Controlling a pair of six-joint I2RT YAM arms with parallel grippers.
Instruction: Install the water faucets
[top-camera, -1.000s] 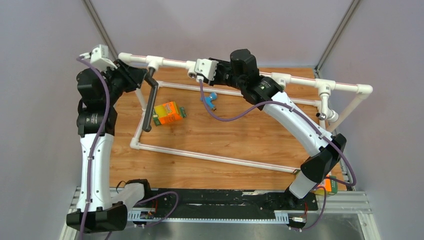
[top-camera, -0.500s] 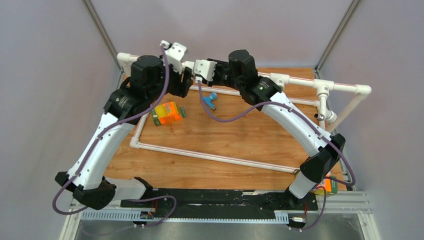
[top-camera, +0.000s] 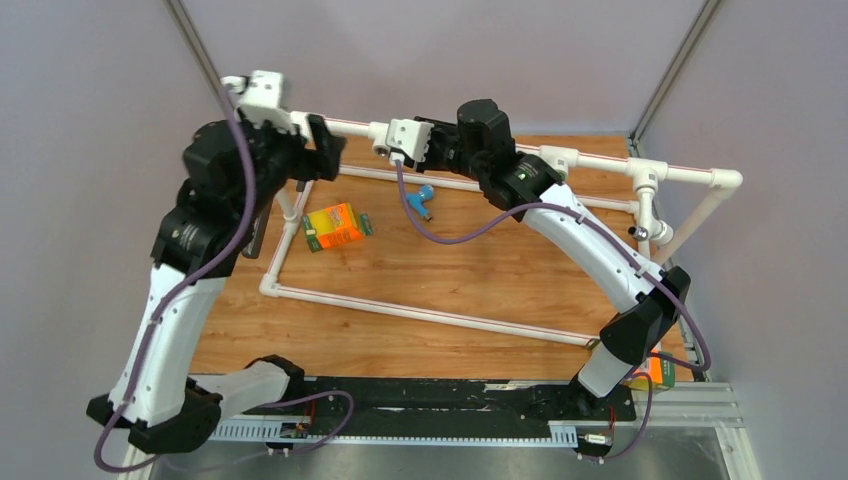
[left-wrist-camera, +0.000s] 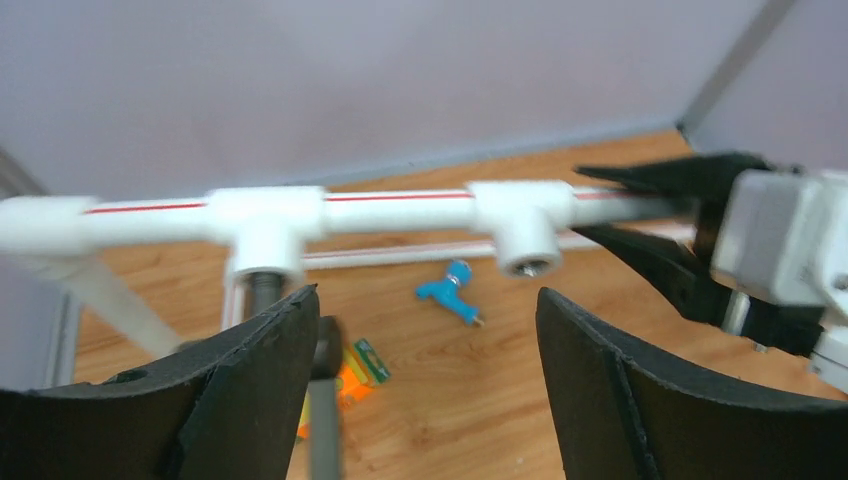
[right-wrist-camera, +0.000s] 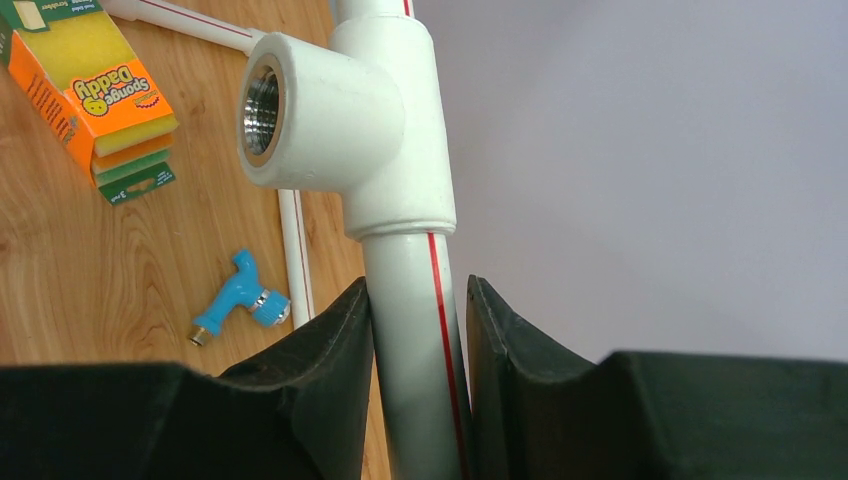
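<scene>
A dark-brown L-shaped tube faucet (left-wrist-camera: 322, 430) hangs from the left tee socket (left-wrist-camera: 262, 235) of the white pipe frame. In the top view my left arm mostly hides it. My left gripper (left-wrist-camera: 425, 292) (top-camera: 323, 147) is open just in front of that tee and holds nothing. A small blue faucet (top-camera: 424, 200) (left-wrist-camera: 452, 293) (right-wrist-camera: 238, 297) lies loose on the wooden table inside the frame. My right gripper (right-wrist-camera: 418, 290) (left-wrist-camera: 585, 200) is shut on the frame's top pipe (right-wrist-camera: 415, 330), right behind an empty tee socket (right-wrist-camera: 300, 110) (top-camera: 385, 141).
An orange sponge box (top-camera: 335, 226) (right-wrist-camera: 95, 95) lies on the table near the blue faucet. The white pipe frame (top-camera: 600, 160) spans the back and runs down both sides, with a low rail (top-camera: 430, 315) across the front. A second orange box (top-camera: 660, 372) sits by the right arm's base.
My left gripper has let go of the dark faucet and opened wide. Its arm swung right along the top pipe, then back left. The right arm has not moved.
</scene>
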